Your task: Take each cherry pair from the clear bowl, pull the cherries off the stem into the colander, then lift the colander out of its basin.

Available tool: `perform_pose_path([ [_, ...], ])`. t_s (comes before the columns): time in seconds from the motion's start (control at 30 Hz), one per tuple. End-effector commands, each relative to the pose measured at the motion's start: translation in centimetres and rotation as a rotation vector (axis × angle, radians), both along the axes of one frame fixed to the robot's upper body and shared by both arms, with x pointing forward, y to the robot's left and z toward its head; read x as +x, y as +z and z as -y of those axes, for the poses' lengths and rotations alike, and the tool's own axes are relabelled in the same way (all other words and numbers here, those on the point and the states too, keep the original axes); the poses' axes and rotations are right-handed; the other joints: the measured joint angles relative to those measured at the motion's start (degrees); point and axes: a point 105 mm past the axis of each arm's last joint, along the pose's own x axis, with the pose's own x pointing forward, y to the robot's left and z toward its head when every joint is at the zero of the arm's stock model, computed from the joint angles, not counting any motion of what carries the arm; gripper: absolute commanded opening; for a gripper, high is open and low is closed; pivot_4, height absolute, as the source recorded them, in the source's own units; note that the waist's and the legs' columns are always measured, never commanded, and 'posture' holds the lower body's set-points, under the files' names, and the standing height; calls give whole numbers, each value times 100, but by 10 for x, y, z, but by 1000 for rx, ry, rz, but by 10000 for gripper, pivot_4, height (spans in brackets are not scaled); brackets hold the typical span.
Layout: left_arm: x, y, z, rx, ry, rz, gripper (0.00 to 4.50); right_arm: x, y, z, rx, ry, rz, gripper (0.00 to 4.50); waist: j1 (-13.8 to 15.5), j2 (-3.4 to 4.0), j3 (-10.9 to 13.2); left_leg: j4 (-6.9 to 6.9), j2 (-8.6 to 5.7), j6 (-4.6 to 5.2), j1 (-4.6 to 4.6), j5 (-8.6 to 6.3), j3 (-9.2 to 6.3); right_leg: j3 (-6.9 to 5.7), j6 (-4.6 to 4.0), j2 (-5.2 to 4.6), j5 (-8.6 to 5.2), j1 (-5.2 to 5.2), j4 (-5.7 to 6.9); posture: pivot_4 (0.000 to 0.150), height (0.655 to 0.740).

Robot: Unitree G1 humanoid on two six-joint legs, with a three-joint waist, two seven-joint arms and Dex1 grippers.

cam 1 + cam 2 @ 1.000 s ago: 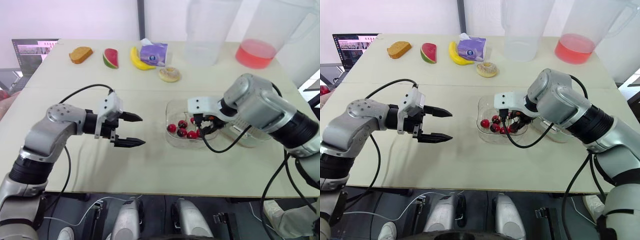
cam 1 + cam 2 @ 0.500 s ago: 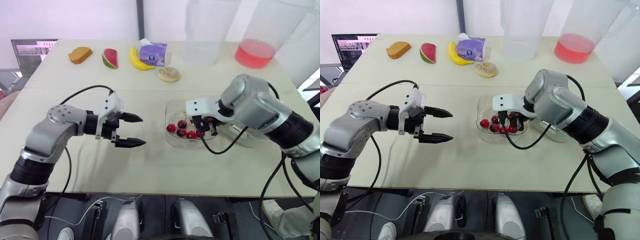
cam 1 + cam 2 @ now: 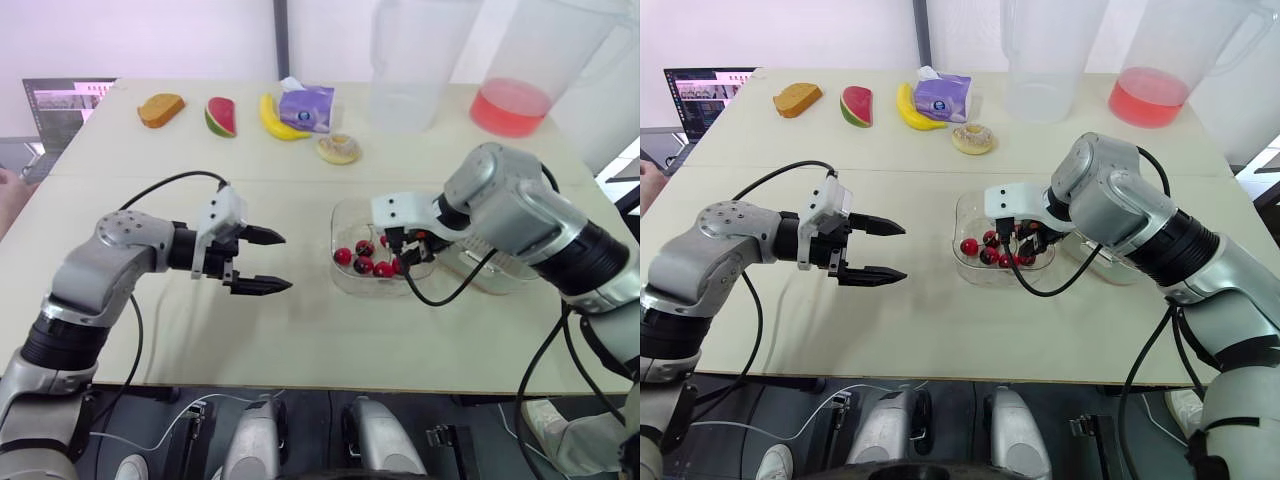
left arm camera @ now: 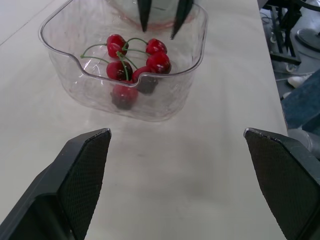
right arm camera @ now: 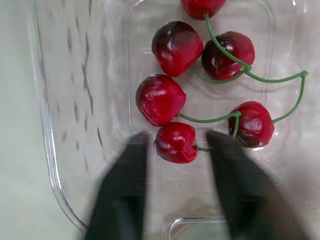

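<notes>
Red cherries (image 5: 161, 99), green stems (image 5: 220, 75), clear bowl (image 4: 65, 75), black fingers (image 5: 120, 190)

- Left arm (image 3: 100, 265): I see silver-grey moulded shells, a rounded joint cap with small dark dots on its face, and a black sleeve section further down.
- Right arm (image 3: 520, 215): same silver-grey finish, with a bulkier rounded housing and a wide black band behind it.
- A white boxy wrist block (image 3: 222, 212) sits on each arm, just ahead of a black collar.
- A thin black cable (image 3: 170, 176) runs from the left block back to the arm shell; a second one loops beneath the right wrist.
- Left gripper (image 3: 286, 262): two black fingers tapering to points. The pads (image 4: 87, 170) carry a fine grid texture on my wrist feed.
- Right gripper (image 5: 176, 137): same two plain black fingers.
</notes>
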Motion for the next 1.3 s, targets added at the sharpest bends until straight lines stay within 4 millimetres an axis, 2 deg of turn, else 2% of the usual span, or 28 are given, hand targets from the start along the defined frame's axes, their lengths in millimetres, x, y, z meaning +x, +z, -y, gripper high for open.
perform_pose_path([
  [0.03, -3, 13, 2, -25, -12, 51, 45000, -1, 10, -4, 12, 24, 33, 39569, 0, 0, 0, 0, 0, 0, 0, 0, 0, 0, 0, 0, 0, 0, 0, 1500, 7400],
  [0.13, -3, 14, 2, -27, -11, 51, 45000, -2, 8, -3, 6, 20, 22, 39569, 1, 0, 0, 1, 0, 0, 0, 0, 0, 0, 0, 0, 0, 0, 0, 1500, 7400],
  [0.5, -3, 15, 5, -38, -9, 46, 45000, 2, -18, 7, -100, 4, -21, 39569, 0, 0, 0, 3, 0, 0, 0, 0, 0, 0, 0, 0, 0, 1, 2, 1500, 7400],
  [0.7, -4, 16, 5, -45, -5, 42, 45000, 6, -23, 13, -142, -9, -28, 39569, 4, 0, 0, 5, -2, 0, 0, 0, 0, -2, 0, 3, 0, 2, 2, 1500, 7400],
  [0.8, -4, 16, 6, -47, -4, 40, 45000, 7, -25, 14, -150, -11, -32, 31904, 0, 0, 0, 5, -1, 0, 0, 0, -1, -1, 0, 1, 0, 2, 2, 1500, 7400],
  [0.83, -5, 16, 6, -48, -4, 39, 45000, 7, -25, 14, -151, -11, -32, 26158, 0, 0, 0, 5, -1, 0, 0, 0, -1, -2, 0, 1, 0, 2, 2, 1500, 7400],
  [0.97, -5, 17, 5, -50, -1, 37, 45000, 9, -24, 12, -146, -5, -23, 8963, -1, 0, 0, 5, -1, 0, 0, 0, -1, -1, 0, 3, 0, 2, 3, 1500, 7400],
  [1.0, -5, 17, 5, -51, 0, 36, 45000, 9, -23, 11, -141, -1, -20, 6262, -1, 0, 0, 5, 0, 0, 1, 0, -1, -1, 0, 3, 0, 2, 3, 1500, 7400],
  [1.07, -4, 18, 5, -50, 1, 36, 45000, 12, -18, 7, -126, 8, -5, 4468, -2, 0, 0, 5, -1, -1, 1, 1, -1, -1, 0, 3, 0, 2, 4, 1500, 7400],
  [1.17, -4, 18, 5, -50, 2, 38, 45000, 14, -8, 2, -98, 17, 27, 4419, -1, 0, 0, 5, -1, -1, 1, 1, -1, -1, 0, 2, 0, 1, 5, 1500, 7400],
  [1.3, -2, 19, 4, -52, 5, 40, 45000, 13, 15, -2, -48, 24, 87, 4419, -1, 0, 0, 5, -1, -1, 1, 1, -1, -1, 0, 2, 0, 2, 5, 1500, 7400],
])
